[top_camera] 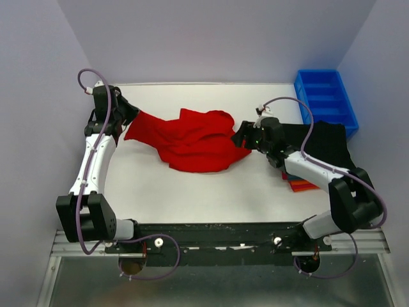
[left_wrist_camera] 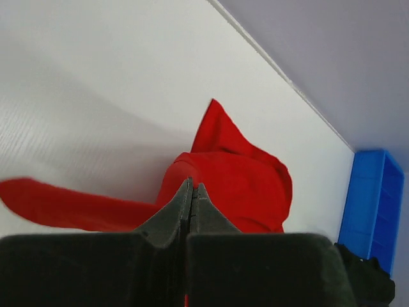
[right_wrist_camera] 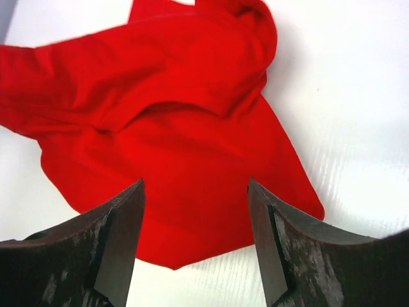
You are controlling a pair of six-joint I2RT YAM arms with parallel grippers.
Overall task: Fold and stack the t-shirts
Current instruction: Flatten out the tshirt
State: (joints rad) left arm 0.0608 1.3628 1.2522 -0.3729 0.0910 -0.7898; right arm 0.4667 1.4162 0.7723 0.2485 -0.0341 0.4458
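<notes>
Red cloth fills much of the right wrist view and less of the left: the red t-shirt (top_camera: 192, 144) lies crumpled and unfolded on the white table (top_camera: 192, 198). Its left corner tapers to a point and ends at the left gripper (top_camera: 131, 118), whose fingers are clenched tight together. A thin sliver of red shows between them in the left wrist view, so they grasp the red t-shirt, though the pinch itself is hidden behind the fingers' own dark bodies. How much cloth is caught cannot be told.

At the red t-shirt's right edge hangs the right gripper (right_wrist_camera: 195, 188), its fingers spread wide and released, with the hem below and between them. Whether the tips touch the cloth is hard to make out.

Right of the red t-shirt, apart from it, a black t-shirt (top_camera: 326, 141) lies folded flat on an orange t-shirt (top_camera: 305, 186), of which only the near edge peeps out. A thin blue strip shows there too, too small to name surely. The right arm (top_camera: 313, 167) crosses this pile and covers part of it. Farther right of the red t-shirt, toward the back wall, stands a blue bin (top_camera: 326, 96).
</notes>
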